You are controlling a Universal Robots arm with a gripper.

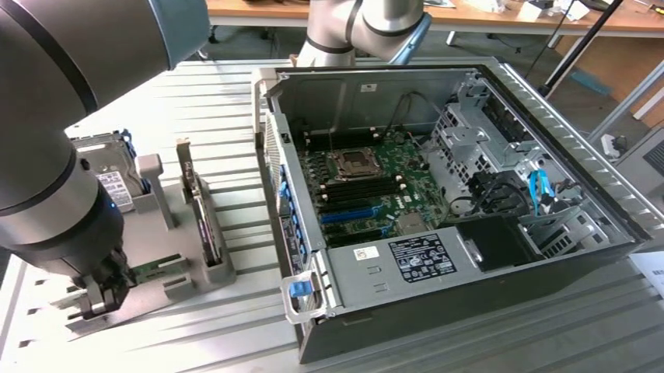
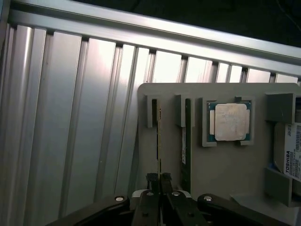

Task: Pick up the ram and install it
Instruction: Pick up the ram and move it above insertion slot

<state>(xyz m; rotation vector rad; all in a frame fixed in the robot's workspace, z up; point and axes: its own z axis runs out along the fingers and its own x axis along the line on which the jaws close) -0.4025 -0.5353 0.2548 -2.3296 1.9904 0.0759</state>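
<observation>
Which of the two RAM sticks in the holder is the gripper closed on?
The RAM stick farthest from the CPU; its twin stands beside the CPU, untouched.

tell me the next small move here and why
Probably lift straight up, out of the slot. The gripper looks closed on the ram, which stands on edge in the gray holder beside its twin; tilting could jam it.
</observation>
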